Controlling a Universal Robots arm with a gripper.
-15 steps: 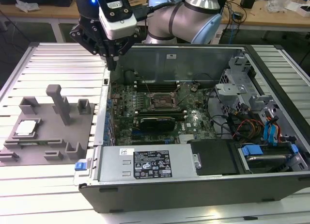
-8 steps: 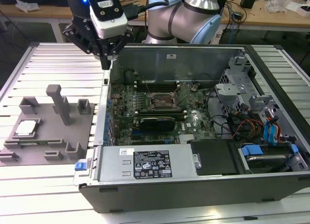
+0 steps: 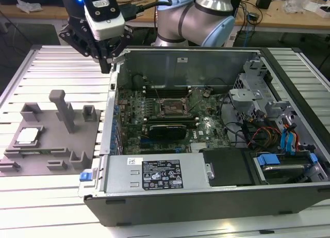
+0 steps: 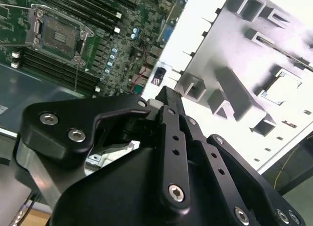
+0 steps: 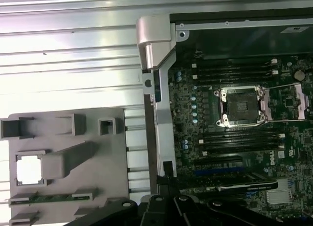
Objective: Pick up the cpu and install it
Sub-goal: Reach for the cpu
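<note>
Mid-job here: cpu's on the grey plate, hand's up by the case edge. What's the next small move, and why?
Probably slide the hand toward the exterior view's left and nearer the camera, to stand over the cpu. The chip lies untouched in its pocket on the grey plate, while the hand hangs over the case wall, off to the side of it.

Black pincer (image 4: 168, 96), motherboard socket (image 4: 58, 35), grey fixture plate (image 4: 234, 55)
</note>
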